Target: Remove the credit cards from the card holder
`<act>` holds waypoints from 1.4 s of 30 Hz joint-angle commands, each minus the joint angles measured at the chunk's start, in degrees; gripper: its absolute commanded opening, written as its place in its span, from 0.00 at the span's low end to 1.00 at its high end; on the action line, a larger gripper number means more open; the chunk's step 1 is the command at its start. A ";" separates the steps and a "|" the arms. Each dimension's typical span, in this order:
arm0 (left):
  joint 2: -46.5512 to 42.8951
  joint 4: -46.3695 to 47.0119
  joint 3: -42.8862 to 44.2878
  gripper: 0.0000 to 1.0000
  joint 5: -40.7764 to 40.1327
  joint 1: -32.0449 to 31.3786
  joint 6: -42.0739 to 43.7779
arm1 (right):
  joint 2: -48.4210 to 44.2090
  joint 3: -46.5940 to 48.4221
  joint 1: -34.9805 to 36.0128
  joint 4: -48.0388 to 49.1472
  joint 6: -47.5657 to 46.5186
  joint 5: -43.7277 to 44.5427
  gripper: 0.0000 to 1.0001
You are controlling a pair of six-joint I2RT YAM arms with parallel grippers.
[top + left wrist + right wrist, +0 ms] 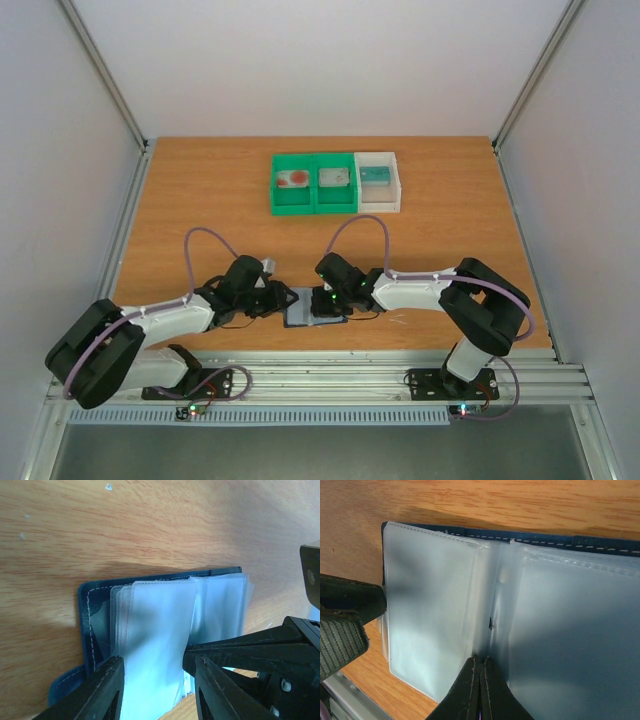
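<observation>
The card holder [302, 314] lies open on the bench [200, 200] near its front edge, between both arms, with its clear sleeves [160, 610] showing. The left hand [152, 660] stands part open, one finger on either side of a sleeve. The right hand [480, 662] is closed tight, its tips at the centre fold. The credit cards [293, 180] lie in the green bin [282, 207] and white bin [380, 207] at the back.

You see a dark blue, pale-stitched card holder [96, 627], milky sleeves [160, 630], an orange wood-grain desk [150, 525], green bins [300, 209] and a white bin [380, 207].
</observation>
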 commanded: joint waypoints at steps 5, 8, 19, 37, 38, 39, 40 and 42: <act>2.88 7.00 -0.54 0.35 1.10 0.30 1.13 | -0.24 -1.46 0.42 0.69 0.85 1.08 0.01; 3.10 7.28 -0.47 0.33 1.48 0.30 0.96 | -0.23 -1.70 0.42 1.16 0.96 0.92 0.01; 2.20 2.62 0.67 0.39 -0.99 0.32 2.64 | -0.36 -2.13 0.43 1.62 0.90 0.82 0.01; -0.23 -4.31 3.07 0.40 -2.77 0.30 6.87 | -0.06 -1.90 0.43 1.60 0.53 1.27 0.01; -0.06 -4.29 3.14 0.40 -2.45 0.31 6.98 | -0.07 -1.83 0.39 1.60 0.54 1.26 0.01; 0.26 -4.16 3.11 0.40 -2.08 0.34 7.05 | -0.03 -1.89 0.40 1.53 0.54 1.26 0.01; 0.56 -3.65 3.08 0.40 -1.69 0.30 6.95 | -0.02 -1.83 0.36 1.51 0.54 1.26 0.01; 1.11 -2.66 2.97 0.40 -1.05 0.30 6.65 | 0.01 -1.75 0.42 1.51 0.62 1.26 0.01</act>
